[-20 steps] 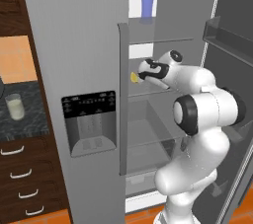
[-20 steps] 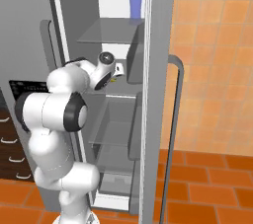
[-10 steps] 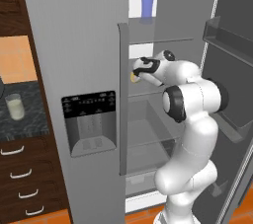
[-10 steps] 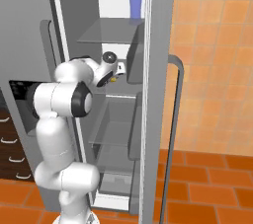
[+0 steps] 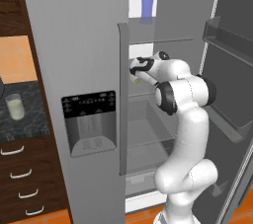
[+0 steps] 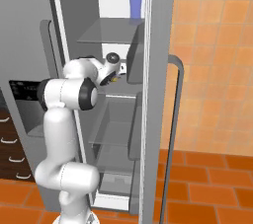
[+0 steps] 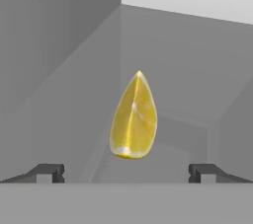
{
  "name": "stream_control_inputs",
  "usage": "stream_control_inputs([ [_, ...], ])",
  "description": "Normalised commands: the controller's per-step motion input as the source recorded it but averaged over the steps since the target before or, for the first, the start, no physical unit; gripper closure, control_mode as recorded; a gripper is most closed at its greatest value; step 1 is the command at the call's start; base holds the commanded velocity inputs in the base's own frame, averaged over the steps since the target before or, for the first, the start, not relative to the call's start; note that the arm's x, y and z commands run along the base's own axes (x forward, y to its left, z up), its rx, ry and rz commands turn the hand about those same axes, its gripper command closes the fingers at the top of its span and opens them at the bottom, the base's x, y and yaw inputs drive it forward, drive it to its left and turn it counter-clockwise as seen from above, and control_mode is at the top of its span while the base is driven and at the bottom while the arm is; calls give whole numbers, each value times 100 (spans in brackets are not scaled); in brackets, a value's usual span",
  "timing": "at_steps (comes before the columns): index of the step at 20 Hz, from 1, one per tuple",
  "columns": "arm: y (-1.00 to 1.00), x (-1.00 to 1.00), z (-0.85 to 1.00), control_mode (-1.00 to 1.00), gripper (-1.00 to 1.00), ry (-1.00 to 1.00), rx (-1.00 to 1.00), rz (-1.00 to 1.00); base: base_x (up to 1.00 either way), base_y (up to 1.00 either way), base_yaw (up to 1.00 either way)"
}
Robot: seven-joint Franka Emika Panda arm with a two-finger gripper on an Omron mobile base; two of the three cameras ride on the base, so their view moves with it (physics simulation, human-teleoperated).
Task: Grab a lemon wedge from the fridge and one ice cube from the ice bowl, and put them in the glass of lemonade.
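A glossy white arm [image 5: 185, 134] built of rounded, bulbous segments, seen at the centre right of the left base view and at the lower left of the right base view. Dark charcoal bands ring its joints [image 6: 89, 94], the largest a broad black disc at the elbow. The small gripper [image 5: 134, 68] is black, its two dark, blocky fingertips [image 7: 47, 172] squared off at the ends.

lemon wedge [image 5: 136, 79] mostly behind gripper [image 5: 133, 70]
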Motion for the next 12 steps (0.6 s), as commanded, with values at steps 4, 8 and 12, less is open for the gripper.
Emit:
stream_control_inputs([
  [4, 1, 44, -21, -100, -100, 4, 0, 0, 0, 0, 0],
  [8, 2, 47, -22, -100, -100, 6, 0, 0, 0, 0, 0],
  [12, 4, 45, -22, -100, -100, 8, 0, 0, 0, 0, 0],
])
